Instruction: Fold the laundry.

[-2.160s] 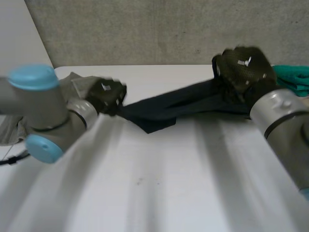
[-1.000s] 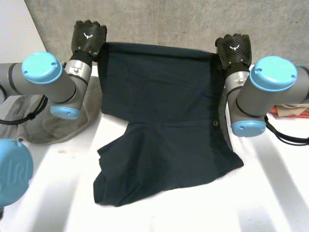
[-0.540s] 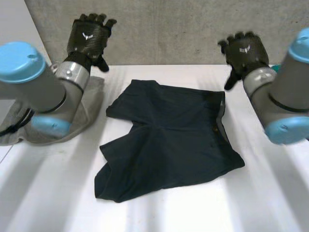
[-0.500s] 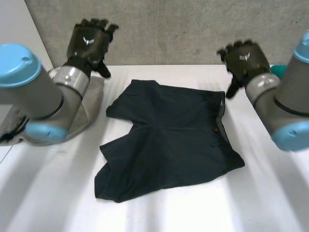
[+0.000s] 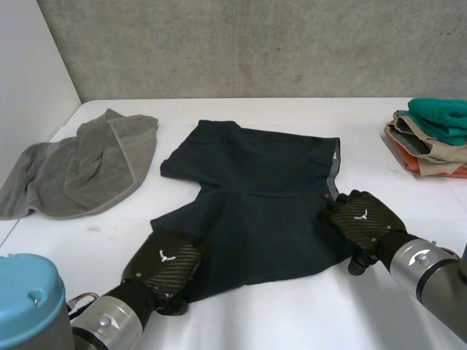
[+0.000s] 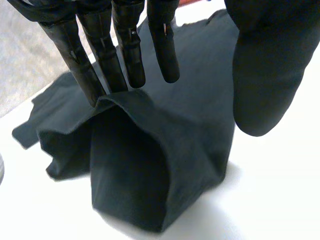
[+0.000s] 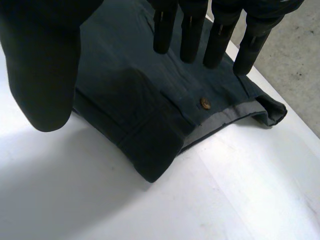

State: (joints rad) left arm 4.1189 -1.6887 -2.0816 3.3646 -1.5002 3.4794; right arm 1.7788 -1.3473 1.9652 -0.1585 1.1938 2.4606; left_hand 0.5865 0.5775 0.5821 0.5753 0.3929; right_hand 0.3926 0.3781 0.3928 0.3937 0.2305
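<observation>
Dark navy shorts [image 5: 255, 197] lie spread in the middle of the white bench [image 5: 292, 313]. The left robot hand [image 5: 164, 268] is at their near left corner, fingers straight and thumb apart, fingertips at a raised fold. The right robot hand [image 5: 361, 220] hovers open over the near right corner beside the button. A grey towel [image 5: 80, 164] lies well left; a stack of folded clothes [image 5: 434, 135] sits far right.
</observation>
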